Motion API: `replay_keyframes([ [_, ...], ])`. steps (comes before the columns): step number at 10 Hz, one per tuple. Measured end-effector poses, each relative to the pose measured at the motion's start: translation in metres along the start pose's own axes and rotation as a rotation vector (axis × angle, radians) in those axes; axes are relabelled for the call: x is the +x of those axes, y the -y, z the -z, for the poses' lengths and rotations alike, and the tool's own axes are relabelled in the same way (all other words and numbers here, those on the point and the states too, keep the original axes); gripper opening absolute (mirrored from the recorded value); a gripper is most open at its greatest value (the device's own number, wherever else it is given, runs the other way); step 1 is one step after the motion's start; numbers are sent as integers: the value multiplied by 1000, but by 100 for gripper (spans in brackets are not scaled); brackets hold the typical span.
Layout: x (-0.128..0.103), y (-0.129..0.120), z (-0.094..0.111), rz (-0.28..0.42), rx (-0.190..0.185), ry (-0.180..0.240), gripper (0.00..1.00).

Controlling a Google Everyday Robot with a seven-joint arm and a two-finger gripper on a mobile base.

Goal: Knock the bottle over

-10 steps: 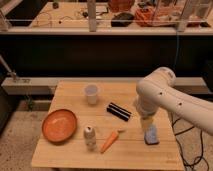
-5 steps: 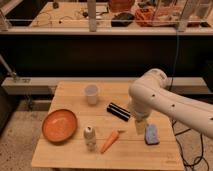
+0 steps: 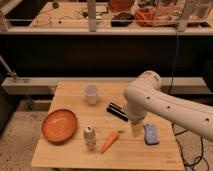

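Note:
The bottle [image 3: 90,136] is small, pale and squat with a whitish cap. It stands upright near the table's front edge, between the orange bowl and the carrot. My gripper [image 3: 136,129] hangs from the bulky white arm [image 3: 150,100] over the table's right half. It is just left of the blue sponge and well to the right of the bottle, with the carrot lying between them. The gripper is open and holds nothing.
On the wooden table [image 3: 70,155] an orange bowl [image 3: 59,125] sits at the left and a white cup [image 3: 91,93] at the back. There are also a black bar-shaped object [image 3: 116,110], a carrot [image 3: 110,141] and a blue sponge [image 3: 150,134]. A dark counter runs behind.
The arm has swung left. The gripper has moved from over the blue sponge to a spot just left of it, nearer the carrot and bottle. The objects have not moved.

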Motion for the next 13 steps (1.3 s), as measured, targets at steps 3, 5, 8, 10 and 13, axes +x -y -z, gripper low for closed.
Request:
replay_keyframes([
  [3, -10, 0, -3, 25, -3, 11, 80],
  [5, -19, 2, -7, 47, -2, 25, 80],
  [8, -36, 4, -10, 72, -3, 44, 79],
  [10, -35, 1, -12, 80, -10, 47, 68],
  [13, -46, 2, -17, 102, -11, 65, 53],
])
